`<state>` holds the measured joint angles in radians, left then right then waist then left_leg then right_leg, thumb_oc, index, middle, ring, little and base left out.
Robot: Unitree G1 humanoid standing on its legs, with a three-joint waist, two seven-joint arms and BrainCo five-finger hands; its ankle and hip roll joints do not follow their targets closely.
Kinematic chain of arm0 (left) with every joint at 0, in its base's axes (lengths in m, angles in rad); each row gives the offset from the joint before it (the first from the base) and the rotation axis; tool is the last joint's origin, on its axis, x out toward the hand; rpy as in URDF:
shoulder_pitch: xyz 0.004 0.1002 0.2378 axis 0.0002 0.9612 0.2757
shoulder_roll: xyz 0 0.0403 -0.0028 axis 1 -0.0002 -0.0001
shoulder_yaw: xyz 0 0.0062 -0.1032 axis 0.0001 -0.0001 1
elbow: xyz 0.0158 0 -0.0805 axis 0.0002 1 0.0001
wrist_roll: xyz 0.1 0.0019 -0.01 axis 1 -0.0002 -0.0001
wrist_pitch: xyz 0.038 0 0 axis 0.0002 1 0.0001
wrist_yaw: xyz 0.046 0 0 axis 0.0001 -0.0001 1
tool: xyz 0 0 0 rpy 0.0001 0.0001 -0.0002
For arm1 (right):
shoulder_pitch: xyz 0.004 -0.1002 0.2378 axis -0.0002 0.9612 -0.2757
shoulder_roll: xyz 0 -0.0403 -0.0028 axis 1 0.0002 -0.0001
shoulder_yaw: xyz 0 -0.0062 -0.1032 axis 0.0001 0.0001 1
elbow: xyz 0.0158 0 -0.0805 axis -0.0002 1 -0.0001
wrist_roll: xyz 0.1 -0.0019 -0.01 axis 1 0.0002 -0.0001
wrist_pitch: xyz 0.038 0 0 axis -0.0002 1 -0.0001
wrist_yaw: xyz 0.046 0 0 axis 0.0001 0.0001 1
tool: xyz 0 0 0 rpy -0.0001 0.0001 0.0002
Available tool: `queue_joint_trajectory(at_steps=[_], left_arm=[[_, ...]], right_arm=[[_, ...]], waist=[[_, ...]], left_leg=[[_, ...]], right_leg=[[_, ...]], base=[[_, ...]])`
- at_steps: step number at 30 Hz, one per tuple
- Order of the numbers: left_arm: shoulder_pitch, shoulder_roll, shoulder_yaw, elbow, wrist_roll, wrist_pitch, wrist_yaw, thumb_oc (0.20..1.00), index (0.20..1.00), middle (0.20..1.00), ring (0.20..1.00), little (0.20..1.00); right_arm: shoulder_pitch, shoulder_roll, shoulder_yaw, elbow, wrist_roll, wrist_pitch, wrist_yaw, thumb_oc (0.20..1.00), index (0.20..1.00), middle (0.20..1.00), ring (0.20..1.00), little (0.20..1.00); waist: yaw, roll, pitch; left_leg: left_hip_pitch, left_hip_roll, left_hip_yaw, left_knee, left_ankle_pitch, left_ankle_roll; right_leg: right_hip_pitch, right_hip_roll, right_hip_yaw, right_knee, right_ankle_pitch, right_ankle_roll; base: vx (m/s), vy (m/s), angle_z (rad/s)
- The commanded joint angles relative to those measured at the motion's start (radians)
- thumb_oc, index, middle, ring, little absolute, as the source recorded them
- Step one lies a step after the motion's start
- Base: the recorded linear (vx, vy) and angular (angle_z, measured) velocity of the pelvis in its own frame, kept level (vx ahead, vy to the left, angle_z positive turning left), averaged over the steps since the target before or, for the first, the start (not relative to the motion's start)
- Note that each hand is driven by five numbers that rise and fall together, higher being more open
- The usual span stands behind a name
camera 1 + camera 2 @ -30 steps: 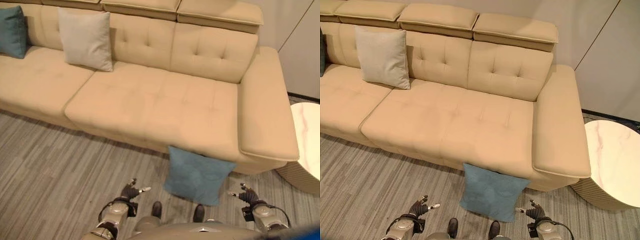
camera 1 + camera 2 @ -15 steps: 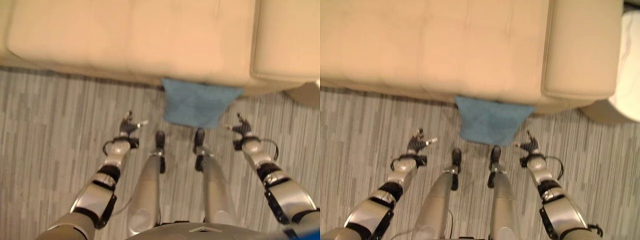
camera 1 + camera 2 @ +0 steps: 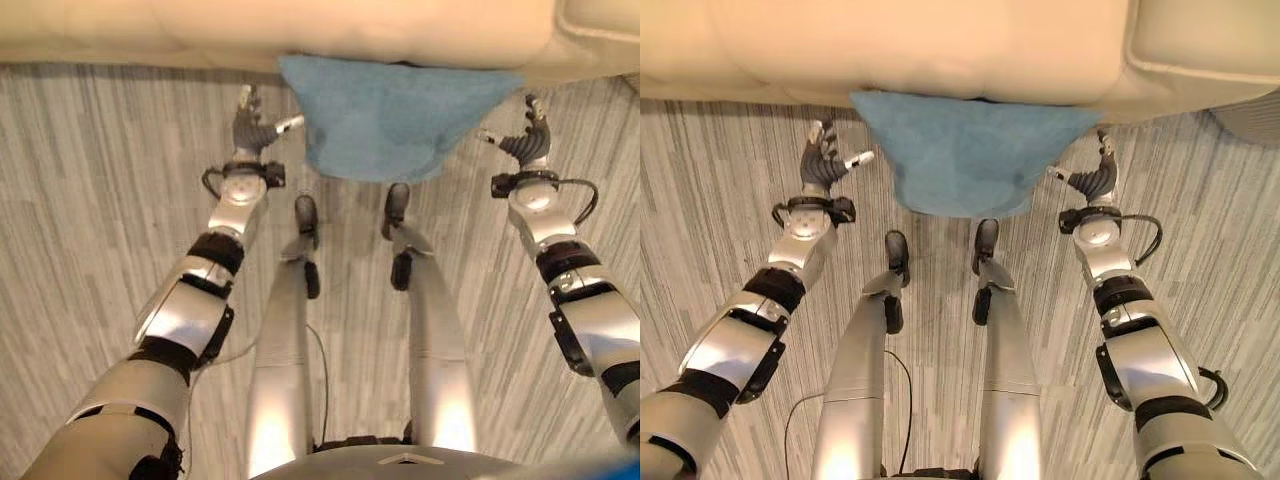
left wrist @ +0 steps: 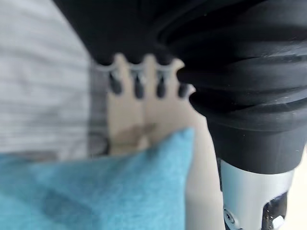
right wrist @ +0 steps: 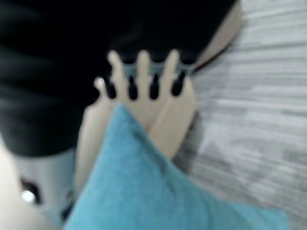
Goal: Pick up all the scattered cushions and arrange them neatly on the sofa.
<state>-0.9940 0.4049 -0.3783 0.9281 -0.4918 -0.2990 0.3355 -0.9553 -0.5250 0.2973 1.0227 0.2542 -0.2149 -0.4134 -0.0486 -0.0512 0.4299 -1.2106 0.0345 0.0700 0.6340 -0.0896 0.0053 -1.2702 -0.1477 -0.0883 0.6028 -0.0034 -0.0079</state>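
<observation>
Across the top of the head views runs the front edge of the beige sofa (image 3: 940,50), with the grey striped floor (image 3: 90,220) taking up the rest of the frame below it. A blue cushion (image 3: 965,150) stands on the floor at upper centre, its upper edge leaning against the front of the sofa and its lower edge rounding down toward the middle of the frame. The left hand (image 3: 252,128) is at the upper left, just beside the cushion's left edge, its fingers (image 3: 246,100) spread and relaxed and pointing toward the sofa, the thumb stretched out toward the cushion; it holds nothing, and whether the thumb tip touches the fabric cannot be told. The right hand (image 3: 1095,180) mirrors it at the upper right, just beside the cushion's right corner, fingers loosely spread and empty, thumb reaching toward the cloth. So the cushion sits between the two open hands, gripped by neither. In the left wrist view the fingers (image 4: 136,81) show as a row pointing at the sofa base, with the blue cushion (image 4: 96,187) near that hand; the right wrist view gives the same, straight fingers (image 5: 144,72) above a cushion corner (image 5: 144,182)
</observation>
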Motion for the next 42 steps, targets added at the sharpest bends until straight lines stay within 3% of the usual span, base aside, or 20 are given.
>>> queue_joint_trajectory(at_steps=[1,12,17,27,34,42], left_arm=[[0.095,-0.016,0.002,0.025,-0.019,-0.033,0.027,1.000,1.000,1.000,1.000,1.000],[0.025,0.012,-0.034,0.004,-0.030,-0.033,0.027,1.000,1.000,1.000,1.000,1.000],[-0.027,0.023,-0.065,0.008,-0.034,-0.033,0.009,1.000,1.000,1.000,1.000,1.000],[-0.156,0.035,-0.133,0.000,-0.042,-0.040,0.027,1.000,1.000,1.000,1.000,1.000],[-0.226,-0.039,-0.158,-0.027,-0.077,-0.058,0.050,1.000,1.000,1.000,1.000,1.000],[-0.287,-0.081,-0.173,-0.036,-0.116,-0.071,0.063,1.000,1.000,1.000,1.000,1.000]], right_arm=[[0.084,-0.018,0.045,0.027,0.044,-0.039,-0.027,1.000,1.000,1.000,1.000,1.000],[0.062,-0.044,0.049,0.002,0.067,-0.063,-0.038,1.000,1.000,1.000,1.000,1.000],[0.038,-0.058,0.061,-0.024,0.163,-0.102,0.032,1.000,1.000,1.000,1.000,1.000],[-0.132,-0.066,0.167,-0.046,0.214,-0.118,0.053,1.000,1.000,1.000,1.000,1.000],[-0.276,0.063,0.277,-0.054,0.233,-0.111,0.064,1.000,1.000,1.000,1.000,1.000],[-0.354,0.214,0.329,-0.049,0.272,-0.107,0.082,1.000,1.000,1.000,1.000,1.000]], waist=[[-0.008,0.044,-0.136],[-0.021,0.061,-0.132],[-0.028,0.062,-0.129],[-0.016,0.073,-0.081],[0.003,0.075,-0.026],[0.009,0.074,-0.029]], left_leg=[[-0.060,0.014,-0.117,0.037,-0.058,-0.059],[-0.181,0.026,-0.122,0.092,-0.071,-0.065],[-0.237,0.031,-0.129,0.133,-0.078,-0.066],[-0.358,0.040,-0.156,0.268,-0.095,-0.070],[-0.359,0.043,-0.160,0.303,-0.096,-0.071],[-0.359,0.037,-0.170,0.318,-0.090,-0.074]], right_leg=[[0.004,-0.011,0.019,0.081,-0.115,0.115],[-0.136,0.007,0.029,0.138,-0.133,0.112],[-0.198,0.013,0.033,0.174,-0.136,0.112],[-0.300,0.005,0.033,0.269,-0.144,0.115],[-0.300,0.010,0.033,0.309,-0.146,0.115],[-0.300,0.013,0.035,0.332,-0.147,0.111]], base=[[0.03,-0.097,0.02],[0.04,-0.068,0.00],[0.05,-0.050,-0.02],[0.04,-0.018,-0.01],[0.00,0.001,-0.01],[0.00,0.000,0.00]])
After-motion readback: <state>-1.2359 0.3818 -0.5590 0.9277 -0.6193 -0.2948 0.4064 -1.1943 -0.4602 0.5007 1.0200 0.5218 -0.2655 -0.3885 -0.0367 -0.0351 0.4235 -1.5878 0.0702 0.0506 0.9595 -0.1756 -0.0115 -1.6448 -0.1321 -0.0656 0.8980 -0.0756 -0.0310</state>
